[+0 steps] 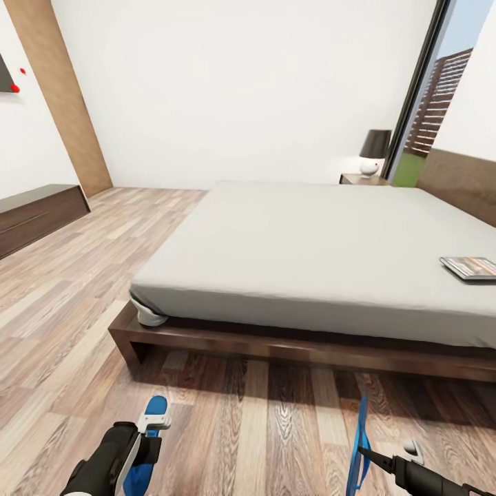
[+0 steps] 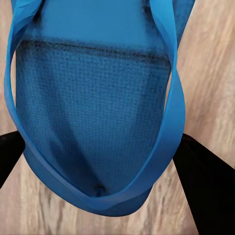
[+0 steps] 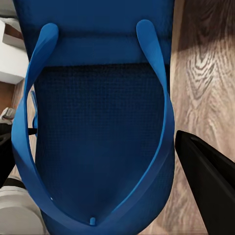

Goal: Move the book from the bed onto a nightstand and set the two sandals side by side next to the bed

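The bed [image 1: 310, 241] stands ahead with its dark wooden frame [image 1: 275, 344] toward me. The book [image 1: 470, 267] lies flat on the mattress near its right side. One nightstand [image 1: 363, 180] with a black-shaded lamp [image 1: 374, 151] stands beyond the bed's far corner. My left gripper [image 1: 153, 428] is low at the left, shut on a blue sandal [image 1: 142, 472] [image 2: 93, 98], held over the floor. My right gripper [image 1: 366, 455] is shut on the other sandal [image 1: 359, 427] [image 3: 98, 112], which hangs edge-on. Black fingers [image 2: 203, 181] [image 3: 208, 181] flank each sole.
A low dark dresser [image 1: 34, 213] lines the left wall beside a wooden wall panel [image 1: 69, 103]. A tall window [image 1: 430, 103] is at the far right by the headboard [image 1: 461, 182]. Wood-plank floor [image 1: 262, 413] stretches between me and the bed.
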